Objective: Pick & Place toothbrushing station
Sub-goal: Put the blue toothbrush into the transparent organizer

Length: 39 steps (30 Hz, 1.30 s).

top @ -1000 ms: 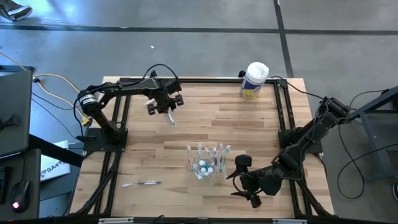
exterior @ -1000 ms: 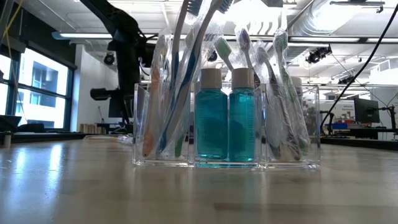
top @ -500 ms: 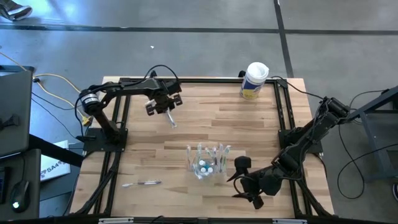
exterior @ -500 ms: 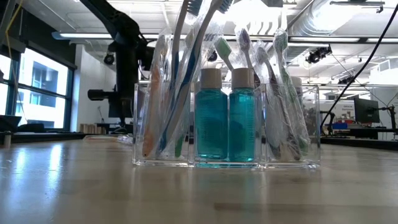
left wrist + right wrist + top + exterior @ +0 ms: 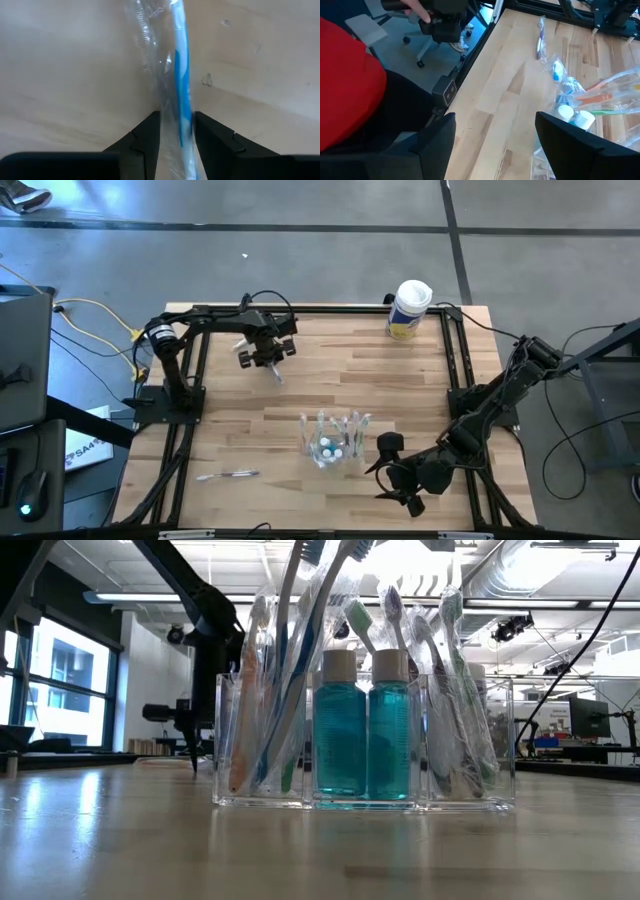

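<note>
One wrapped toothbrush (image 5: 179, 95) between open fingers of left end effector (image 5: 268, 363); right end effector (image 5: 400, 480) idle, open. Best lowered upright, slowly, into toothbrushing station (image 5: 334, 442).

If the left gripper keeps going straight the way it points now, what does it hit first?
Probably the bare wooden table: the left gripper, open around a wrapped blue toothbrush, points down at it; the fingertips would likely touch first.

teal bottles (image 5: 365, 740), blue toothbrush (image 5: 181, 75), red sleeve (image 5: 345, 85)
</note>
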Each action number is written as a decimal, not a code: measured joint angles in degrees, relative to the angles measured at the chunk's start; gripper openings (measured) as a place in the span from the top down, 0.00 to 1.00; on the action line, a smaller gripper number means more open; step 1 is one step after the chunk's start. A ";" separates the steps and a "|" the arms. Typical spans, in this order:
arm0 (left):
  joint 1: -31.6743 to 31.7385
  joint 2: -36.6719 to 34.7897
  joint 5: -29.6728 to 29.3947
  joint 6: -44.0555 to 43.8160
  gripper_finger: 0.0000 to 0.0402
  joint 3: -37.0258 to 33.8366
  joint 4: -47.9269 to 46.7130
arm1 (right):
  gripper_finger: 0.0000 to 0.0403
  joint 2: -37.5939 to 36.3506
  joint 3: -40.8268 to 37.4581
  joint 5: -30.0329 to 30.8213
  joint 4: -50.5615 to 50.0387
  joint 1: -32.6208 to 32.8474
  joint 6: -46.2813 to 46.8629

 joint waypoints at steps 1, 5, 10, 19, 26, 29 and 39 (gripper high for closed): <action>0.00 0.41 -0.24 1.12 0.71 0.04 -0.06 | 0.34 0.00 0.00 -0.01 -0.01 0.00 0.12; 0.00 2.06 -0.64 3.03 0.71 0.04 -0.30 | 0.34 0.00 0.00 0.00 0.00 0.07 0.46; 0.00 3.47 -0.40 7.02 0.71 0.01 -1.13 | 0.34 0.00 0.00 0.09 0.00 0.85 1.20; -0.08 5.00 -1.41 10.35 0.74 0.06 -1.85 | 0.34 0.00 0.00 0.09 0.01 1.95 1.20; -0.07 5.02 -1.56 20.48 0.96 0.01 -2.25 | 0.34 0.00 0.00 0.11 -0.26 1.92 1.20; -0.09 5.02 -2.70 20.84 0.94 0.01 -2.26 | 0.34 0.00 0.00 0.10 -0.74 1.94 1.23; -1.15 2.91 -7.63 27.89 0.95 4.19 -6.61 | 0.34 0.00 0.00 0.11 -0.85 1.88 1.62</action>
